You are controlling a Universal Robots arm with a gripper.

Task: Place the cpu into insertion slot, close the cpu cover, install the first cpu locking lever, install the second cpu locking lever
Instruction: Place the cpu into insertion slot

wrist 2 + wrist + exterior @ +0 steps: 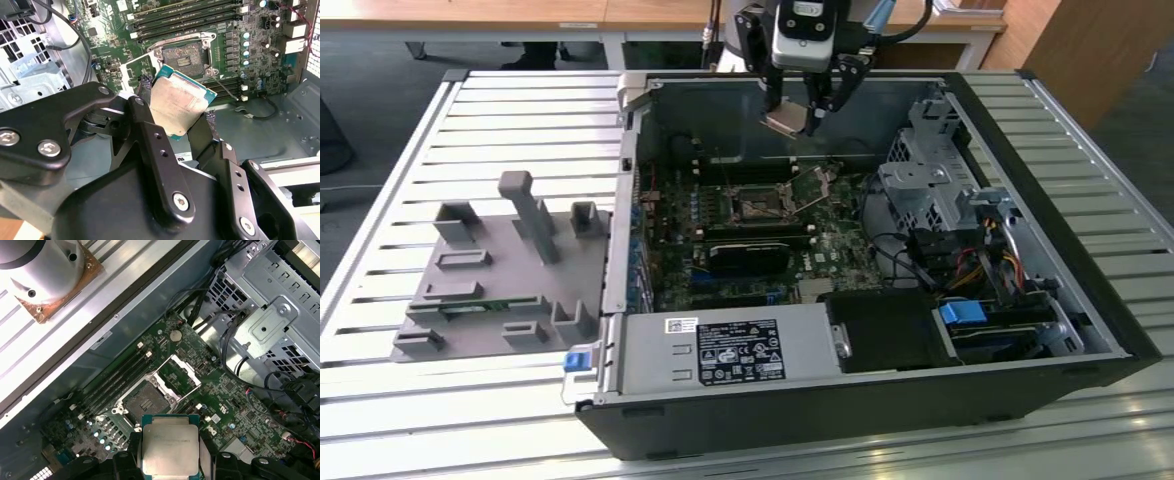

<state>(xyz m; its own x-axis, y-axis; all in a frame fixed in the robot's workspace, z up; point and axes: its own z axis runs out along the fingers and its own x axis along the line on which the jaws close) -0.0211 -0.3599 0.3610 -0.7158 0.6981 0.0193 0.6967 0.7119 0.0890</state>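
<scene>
Position: cpu [180, 107] held in the air over the green motherboard [225, 390], near the insertion slot [182, 56] but apart from it, and tilted in the second wrist view.
Grip: gripper [177, 106] clamped on the cpu, its black fingers [150, 135] pressing two opposite edges.
Chip surface: flat square with a dull silver-grey metal top, blotched tan, and a thin teal-green rim.
Socket: square silvery metal frame with its dark centre exposed.
Cover: cpu cover [186, 370], a thin silvery frame with a cut-out middle, swung open and lying just beside the insertion slot.
Board neighbours: long dark memory slots [115, 375] run beside the socket, and a long black module [754, 255] sits on its other side.
Metalwork: perforated grey drive cage [265, 330] stands at the board's edge, with coloured cables [987, 265] bundled near it.
Enclosure: open black computer case [854, 410] lies on a slatted metal table [400, 420], its walls rising around the board.
Beside the case: grey moulded fixture [494, 280] with upright posts, on the slats at the exterior view's left.
Blocking: the gripper's black links cover the near part of the board in the second wrist view.
Hidden: the cpu's underside cannot be seen, and the thin locking levers are too fine to place with certainty.
</scene>
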